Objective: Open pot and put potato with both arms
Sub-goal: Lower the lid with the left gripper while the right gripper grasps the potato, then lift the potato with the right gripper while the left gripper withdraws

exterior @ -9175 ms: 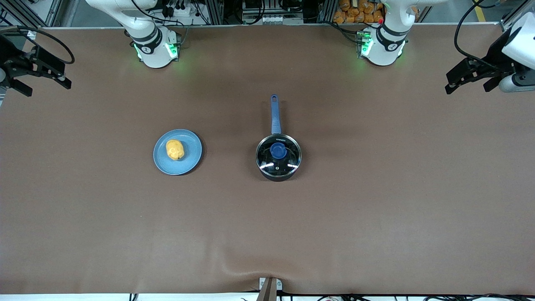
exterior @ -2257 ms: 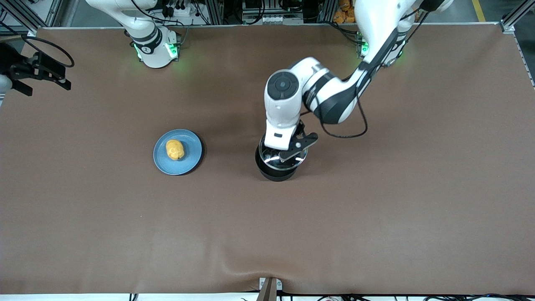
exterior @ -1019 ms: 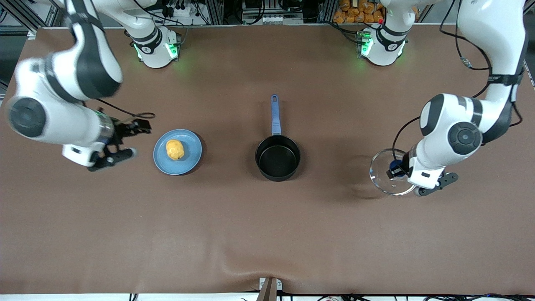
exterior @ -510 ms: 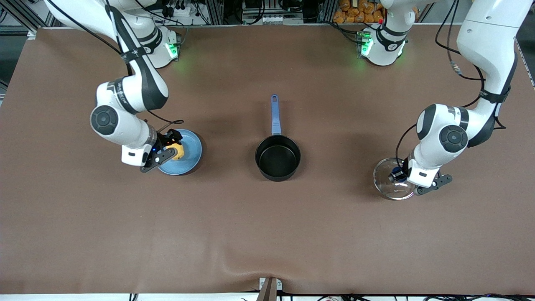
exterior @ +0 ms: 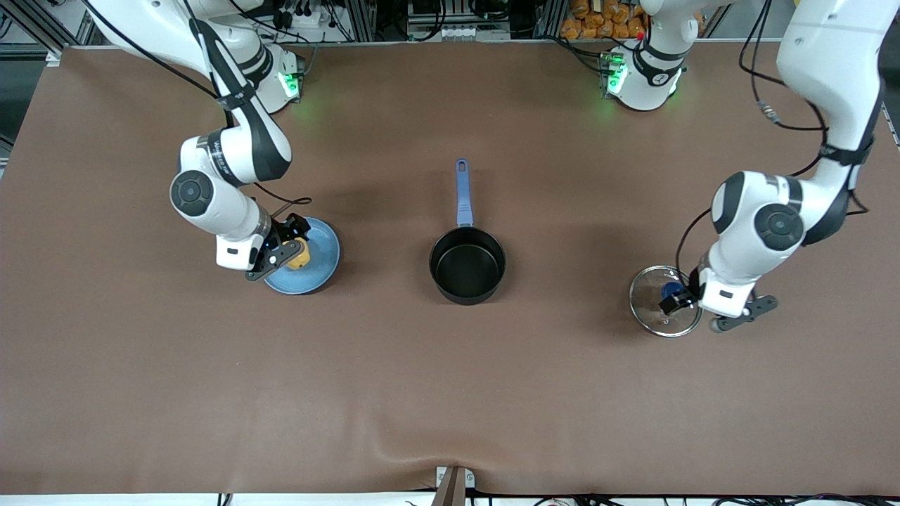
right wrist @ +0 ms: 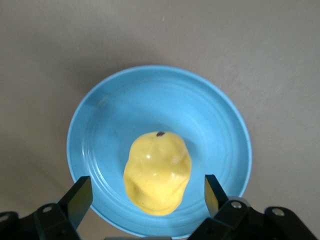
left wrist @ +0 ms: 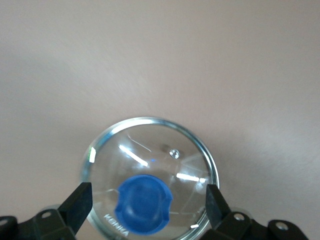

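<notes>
The black pot (exterior: 467, 266) stands open in the middle of the table, its blue handle (exterior: 462, 193) pointing toward the robots' bases. Its glass lid (exterior: 654, 316) lies flat on the table toward the left arm's end. My left gripper (exterior: 709, 310) is open over the lid, its fingers apart on either side of the blue knob (left wrist: 144, 205); the lid (left wrist: 150, 150) and gripper (left wrist: 148, 199) show in the left wrist view. The yellow potato (exterior: 300, 256) lies on the blue plate (exterior: 313, 270). My right gripper (exterior: 283, 244) is open, low over the plate, straddling the potato (right wrist: 157, 172).
The blue plate (right wrist: 105, 115) sits toward the right arm's end of the table, level with the pot. Bare brown table lies between the plate, pot and lid.
The left gripper has opened off the lid's knob and lifted slightly; the lid lies on the table. The right gripper has shifted a little closer over the potato.
</notes>
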Controlling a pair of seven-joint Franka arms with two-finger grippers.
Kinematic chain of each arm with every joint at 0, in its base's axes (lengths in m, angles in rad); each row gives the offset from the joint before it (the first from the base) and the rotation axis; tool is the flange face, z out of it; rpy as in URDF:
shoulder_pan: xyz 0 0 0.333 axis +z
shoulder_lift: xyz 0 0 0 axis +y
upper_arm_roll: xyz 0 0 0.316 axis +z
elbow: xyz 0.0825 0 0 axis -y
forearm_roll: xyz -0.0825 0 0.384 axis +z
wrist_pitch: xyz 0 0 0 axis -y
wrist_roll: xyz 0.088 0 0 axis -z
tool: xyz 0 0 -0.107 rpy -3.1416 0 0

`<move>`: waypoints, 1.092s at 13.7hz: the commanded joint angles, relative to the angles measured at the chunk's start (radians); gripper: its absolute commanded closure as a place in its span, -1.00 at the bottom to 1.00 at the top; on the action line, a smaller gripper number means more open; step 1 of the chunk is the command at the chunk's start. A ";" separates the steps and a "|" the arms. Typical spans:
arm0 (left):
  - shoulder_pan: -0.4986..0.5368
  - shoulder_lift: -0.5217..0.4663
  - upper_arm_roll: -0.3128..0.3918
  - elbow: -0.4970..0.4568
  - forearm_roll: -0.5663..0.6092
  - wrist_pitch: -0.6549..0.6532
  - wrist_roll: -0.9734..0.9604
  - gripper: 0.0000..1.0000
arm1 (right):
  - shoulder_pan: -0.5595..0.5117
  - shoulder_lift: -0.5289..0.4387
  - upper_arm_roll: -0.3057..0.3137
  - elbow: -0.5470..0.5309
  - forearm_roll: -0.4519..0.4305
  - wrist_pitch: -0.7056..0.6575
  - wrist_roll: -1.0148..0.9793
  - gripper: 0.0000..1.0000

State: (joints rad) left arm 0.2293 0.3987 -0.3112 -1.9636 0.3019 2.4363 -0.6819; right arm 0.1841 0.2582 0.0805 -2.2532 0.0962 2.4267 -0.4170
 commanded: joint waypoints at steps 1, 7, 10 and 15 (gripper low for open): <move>0.011 -0.121 -0.072 0.102 0.003 -0.260 -0.008 -1.00 | 0.006 0.003 -0.005 -0.051 -0.001 0.124 -0.077 -1.00; 0.005 -0.138 -0.166 0.460 -0.141 -0.718 0.117 -1.00 | 0.012 0.061 -0.007 -0.066 -0.006 0.242 -0.112 -1.00; 0.018 -0.179 -0.169 0.523 -0.179 -0.796 0.217 -1.00 | 0.011 0.070 -0.007 -0.091 -0.006 0.290 -0.117 -0.95; 0.076 -0.271 -0.163 0.525 -0.265 -0.804 0.393 -1.00 | 0.009 0.069 -0.007 -0.118 -0.006 0.355 -0.201 0.86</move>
State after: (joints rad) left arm 0.2686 0.1702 -0.4679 -1.4341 0.1029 1.6495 -0.3405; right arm 0.1963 0.3282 0.0792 -2.3204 0.0825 2.6260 -0.4415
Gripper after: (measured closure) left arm 0.000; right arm 0.300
